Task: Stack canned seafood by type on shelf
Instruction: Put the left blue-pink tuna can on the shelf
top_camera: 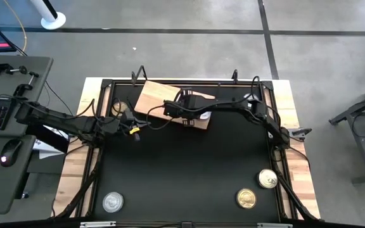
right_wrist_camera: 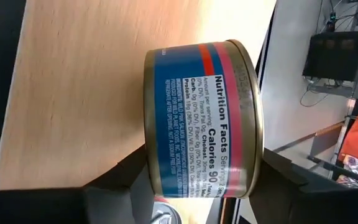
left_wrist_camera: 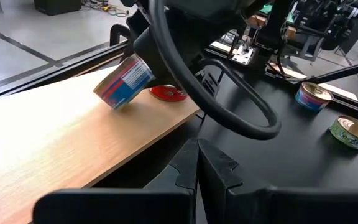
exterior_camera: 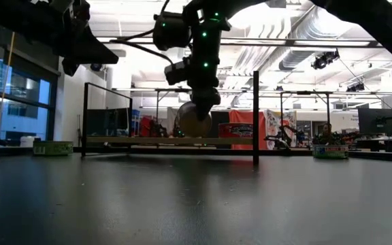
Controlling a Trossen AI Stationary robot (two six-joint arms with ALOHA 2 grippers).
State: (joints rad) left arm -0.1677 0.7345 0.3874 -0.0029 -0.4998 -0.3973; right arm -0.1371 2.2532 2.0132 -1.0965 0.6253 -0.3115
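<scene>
- Your right gripper is over the wooden board at the back of the table. It holds a blue can between its two fingers, one pressed on each flat end.
- The can is tipped on its side in the grip, so it hangs above the board and is not sitting flat on it.
- A red can lies flat on the board, just beside and under the held can.
- So the step looks like this: you are putting a can down on the board, near the red one.
- Next you need to turn the can flat, bring it down slowly, and only then spread the fingers. If the red can is the same kind, set it right on top. If not, start a new pile beside it.
- Be careful: a tipped can may roll if you let go too soon.
- The held can is short and round, with a blue label, a red and pink band, and a gold rim.
- Three more cans wait at the front of the table: a silver-top can on the left side, and two gold-top cans on the right side.
- Your left gripper waits near the left end of the board. Its fingers are closed tight and hold nothing.
</scene>
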